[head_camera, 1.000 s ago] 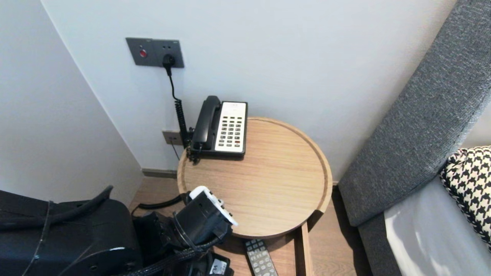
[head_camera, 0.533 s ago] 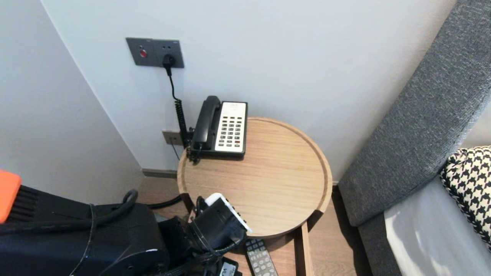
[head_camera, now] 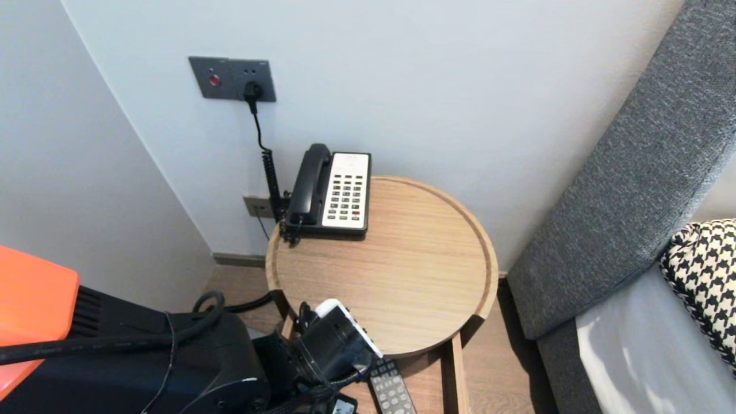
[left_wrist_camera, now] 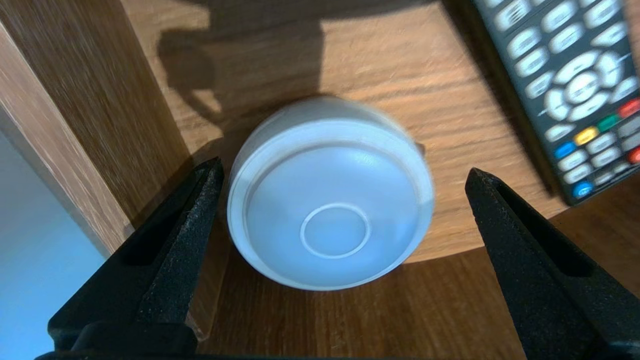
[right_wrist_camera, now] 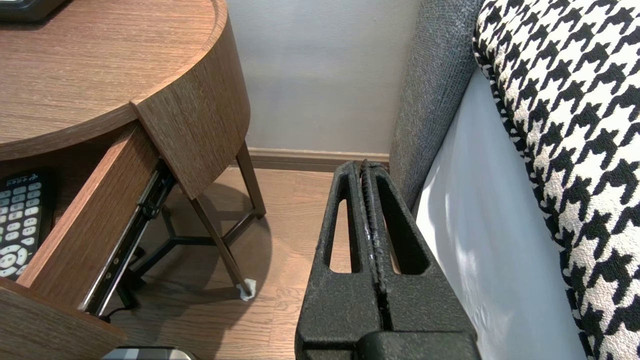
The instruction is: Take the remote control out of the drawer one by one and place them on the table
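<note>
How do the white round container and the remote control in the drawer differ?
The white container is round and plain; the remote is long, dark, covered in buttons. The container sits between the fingers of the open left gripper; the remote lies outside them. Both rest on the drawer floor.

A black-and-white telephone (head_camera: 330, 192) sits at the back edge of the round wooden surface (head_camera: 414, 287). Its coiled cord runs up to a grey wall plate (head_camera: 232, 79). A remote control (head_camera: 391, 391) lies in the open drawer (right_wrist_camera: 95, 220) below. A houndstooth cushion (head_camera: 704, 276) rests beside grey upholstery (head_camera: 627, 190).
</note>
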Tool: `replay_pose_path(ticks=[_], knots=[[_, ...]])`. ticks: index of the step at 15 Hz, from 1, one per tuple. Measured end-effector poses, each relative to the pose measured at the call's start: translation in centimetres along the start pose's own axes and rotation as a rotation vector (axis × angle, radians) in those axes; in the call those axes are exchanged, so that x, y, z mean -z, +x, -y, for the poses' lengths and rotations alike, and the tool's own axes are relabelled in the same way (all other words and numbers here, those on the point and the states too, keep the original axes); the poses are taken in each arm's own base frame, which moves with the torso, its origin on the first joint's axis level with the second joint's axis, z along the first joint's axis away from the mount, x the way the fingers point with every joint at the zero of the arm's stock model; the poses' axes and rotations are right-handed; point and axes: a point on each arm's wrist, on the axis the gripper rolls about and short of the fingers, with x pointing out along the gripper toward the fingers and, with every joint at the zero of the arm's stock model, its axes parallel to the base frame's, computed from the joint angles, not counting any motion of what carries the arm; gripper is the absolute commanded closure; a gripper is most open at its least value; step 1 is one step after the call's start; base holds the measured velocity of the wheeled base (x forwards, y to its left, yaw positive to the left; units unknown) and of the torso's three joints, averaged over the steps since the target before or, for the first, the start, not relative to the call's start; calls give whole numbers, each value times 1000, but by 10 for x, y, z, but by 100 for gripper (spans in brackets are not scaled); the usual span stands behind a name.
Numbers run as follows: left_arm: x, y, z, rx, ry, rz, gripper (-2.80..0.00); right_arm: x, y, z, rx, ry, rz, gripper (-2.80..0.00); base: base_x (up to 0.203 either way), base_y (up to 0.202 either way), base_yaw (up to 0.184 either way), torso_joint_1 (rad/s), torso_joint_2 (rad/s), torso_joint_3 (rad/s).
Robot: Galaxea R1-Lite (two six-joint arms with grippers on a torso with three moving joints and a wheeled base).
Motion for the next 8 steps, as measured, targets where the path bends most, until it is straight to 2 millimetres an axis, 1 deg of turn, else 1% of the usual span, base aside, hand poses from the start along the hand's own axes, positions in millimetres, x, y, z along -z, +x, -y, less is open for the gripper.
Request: replay_pose_path(ticks=[4, 8], knots=[[8, 4, -4, -17, 5, -30, -280, 0, 0, 0, 0, 0, 0, 0, 0, 0, 0, 0, 0, 0], [11, 5, -2, -17, 14, -37, -280, 0, 0, 0, 0, 0, 0, 0, 0, 0, 0, 0, 0, 0]])
